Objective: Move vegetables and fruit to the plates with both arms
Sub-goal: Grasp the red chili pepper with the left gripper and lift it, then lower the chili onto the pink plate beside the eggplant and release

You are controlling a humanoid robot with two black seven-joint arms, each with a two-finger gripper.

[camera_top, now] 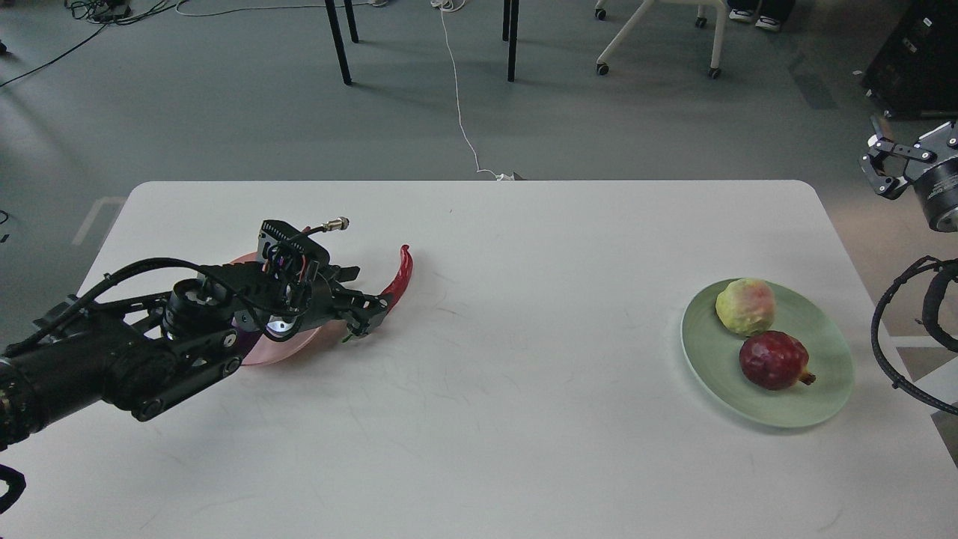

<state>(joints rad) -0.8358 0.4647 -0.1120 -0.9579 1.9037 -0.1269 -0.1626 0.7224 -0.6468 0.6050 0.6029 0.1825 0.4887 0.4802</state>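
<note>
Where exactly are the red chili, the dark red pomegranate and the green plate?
Slim curved red chili pepper [399,278], head view: middle of its red body.
Round dark red pomegranate [773,360], head view: centre of its skin.
Pale mint green round plastic plate [831,374], head view: bare right part.

White table, rounded corners, faint scuffs, on grey floor; beyond far edge: four black furniture legs, white cable trailing to a plug nr table edge, white wheeled chair base top R, black cables top L.
</note>
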